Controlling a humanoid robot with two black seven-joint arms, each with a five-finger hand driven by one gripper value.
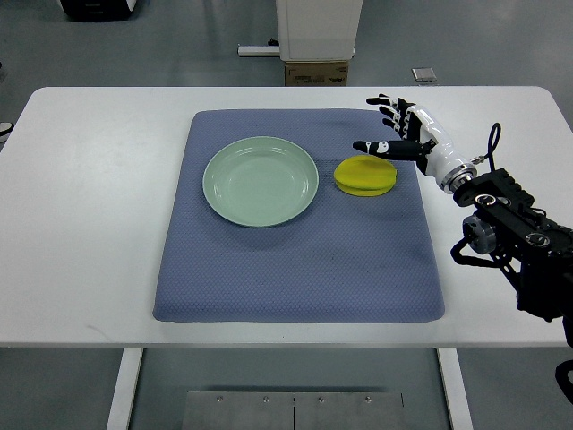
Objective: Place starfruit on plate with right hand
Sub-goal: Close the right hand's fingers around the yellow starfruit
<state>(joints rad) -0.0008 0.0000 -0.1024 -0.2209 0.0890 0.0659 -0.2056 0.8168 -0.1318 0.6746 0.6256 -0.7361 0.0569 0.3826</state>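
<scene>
A yellow starfruit (365, 176) lies on the blue mat (300, 260), just right of the pale green plate (260, 181). The plate holds nothing. My right hand (387, 128) hovers just above and behind the starfruit, fingers spread, thumb pointing left over the fruit's far edge. It holds nothing. Its black forearm (515, 233) comes in from the right edge. The left arm does not show.
The mat covers the middle of a white table (81, 224). Beyond the far edge stand a white pedestal (318, 27) with a cardboard box (315, 73) and a small grey floor plate (424, 74).
</scene>
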